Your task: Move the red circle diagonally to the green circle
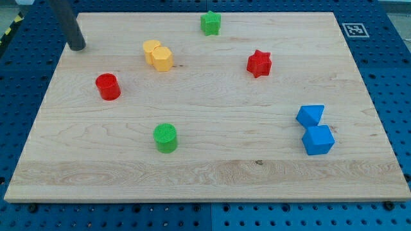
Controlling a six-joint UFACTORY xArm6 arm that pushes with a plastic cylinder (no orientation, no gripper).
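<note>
The red circle (pixel 108 86) stands on the wooden board at the view's left. The green circle (pixel 166 138) stands below and to the right of it, nearer the view's bottom. My tip (pixel 78 47) rests at the board's top left corner, above and to the left of the red circle, apart from it. The rod rises out of the view's top.
Two yellow blocks (pixel 158 55) touch each other right of my tip. A green star (pixel 210 22) is at the top middle, a red star (pixel 259 63) right of centre. Two blue blocks (pixel 315 129) sit together at the right. The board's edge (pixel 205 196) meets blue pegboard.
</note>
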